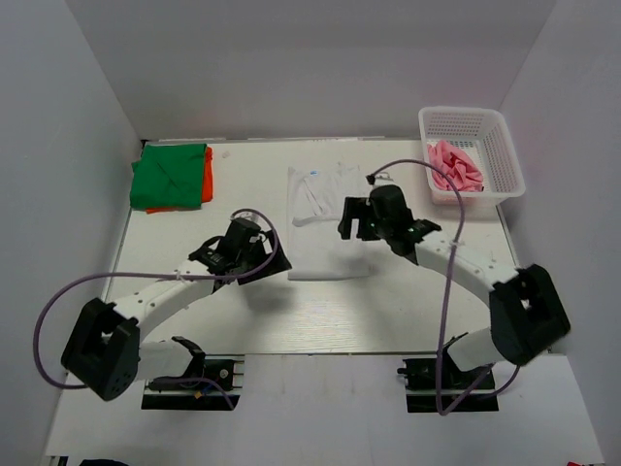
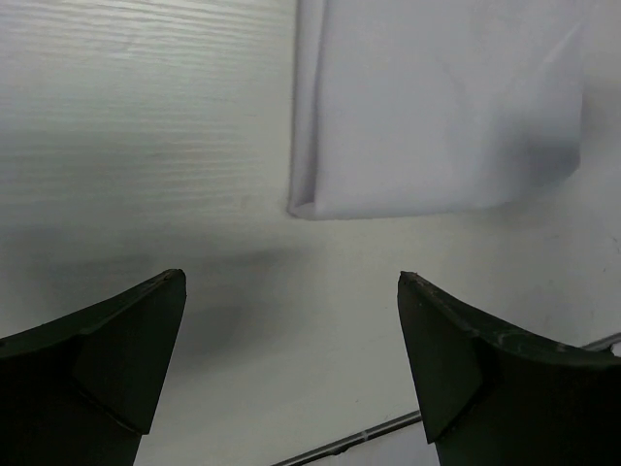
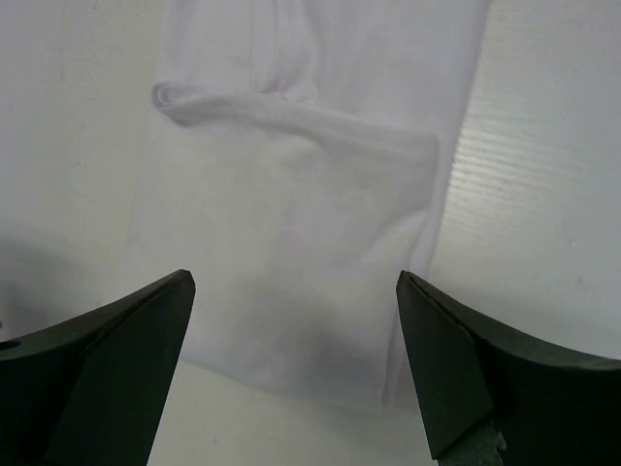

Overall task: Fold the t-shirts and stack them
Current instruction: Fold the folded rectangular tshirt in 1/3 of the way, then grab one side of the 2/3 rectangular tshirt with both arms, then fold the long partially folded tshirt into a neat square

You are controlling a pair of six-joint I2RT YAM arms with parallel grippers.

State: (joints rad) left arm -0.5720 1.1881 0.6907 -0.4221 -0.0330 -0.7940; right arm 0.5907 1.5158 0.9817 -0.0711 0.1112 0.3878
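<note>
Here, the white shirt (image 1: 320, 248) lies partly folded on the table (image 1: 320, 316), the left gripper (image 1: 254, 254) open beside its near-left corner, the right gripper (image 1: 351, 221) open above it. The soft, light cloth will likely slide; pinching corners or hems looks best.

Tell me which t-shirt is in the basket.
The pink t-shirt, crumpled inside the white mesh basket at the far right. The white t-shirt lies flat mid-table; the green t-shirt and orange t-shirt sit folded at the far left.
</note>
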